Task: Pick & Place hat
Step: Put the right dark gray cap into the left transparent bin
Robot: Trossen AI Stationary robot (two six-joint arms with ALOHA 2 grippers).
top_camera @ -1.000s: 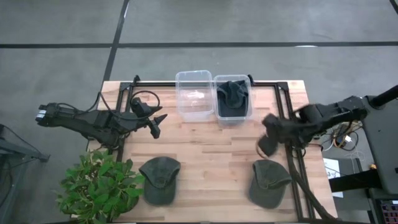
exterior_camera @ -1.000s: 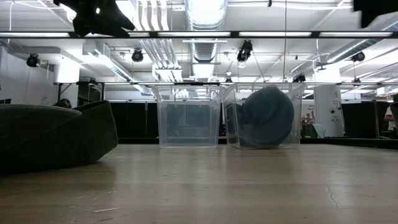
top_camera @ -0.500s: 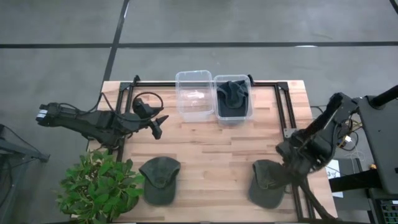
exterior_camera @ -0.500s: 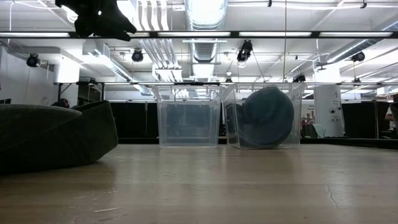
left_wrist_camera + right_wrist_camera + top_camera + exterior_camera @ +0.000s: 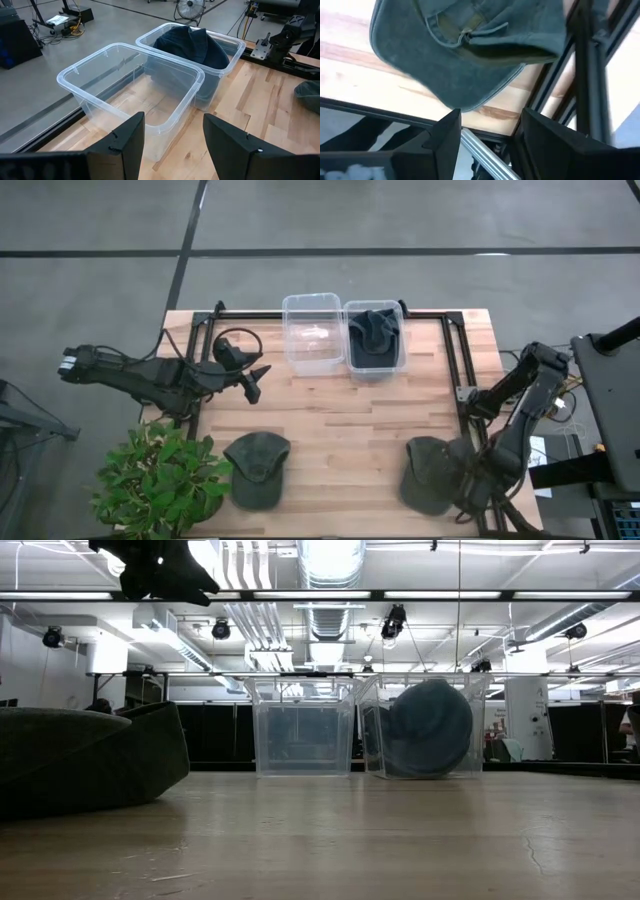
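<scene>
Even, bright overhead light with soft shadows; ceiling strip lights (image 5: 330, 595) glare in the low view.

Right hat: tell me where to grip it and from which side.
Grip the right hat at its crown's rear edge by the strap opening, probably coming from above on the table's right edge, where the open right gripper hovers. The brim lies flat on the wood, offering little to pinch; the crown's raised fabric offers more. The left gripper waits near the bins.
</scene>
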